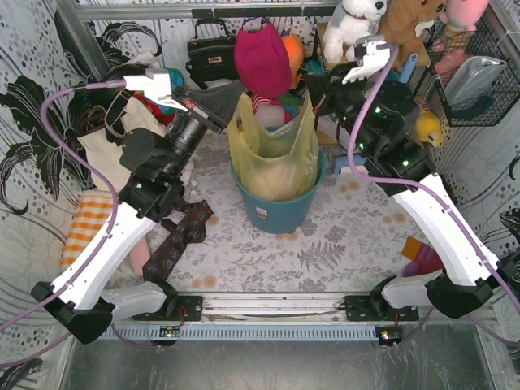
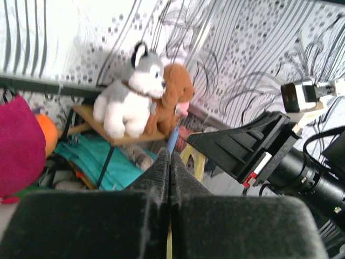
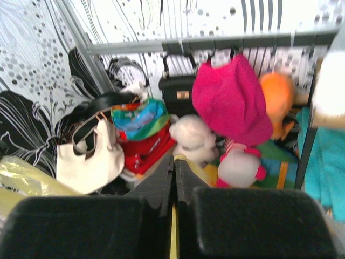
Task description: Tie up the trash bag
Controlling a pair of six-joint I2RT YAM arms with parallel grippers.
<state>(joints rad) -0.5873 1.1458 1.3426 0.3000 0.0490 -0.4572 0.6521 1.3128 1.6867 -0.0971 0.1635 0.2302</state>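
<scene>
Finding: left end effector (image 1: 227, 120) and right end effector (image 1: 318, 97) are each closed tight on a trash bag (image 1: 276, 150) ear. Recommend crossing the ears evenly, without tearing.

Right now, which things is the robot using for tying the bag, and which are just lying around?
For the job: trash bag, standing in the teal bucket; left gripper and right gripper, each shut on the bag's top.
Just lying about: toy husky, pink hat, black handbag, orange checked cloth.
</scene>
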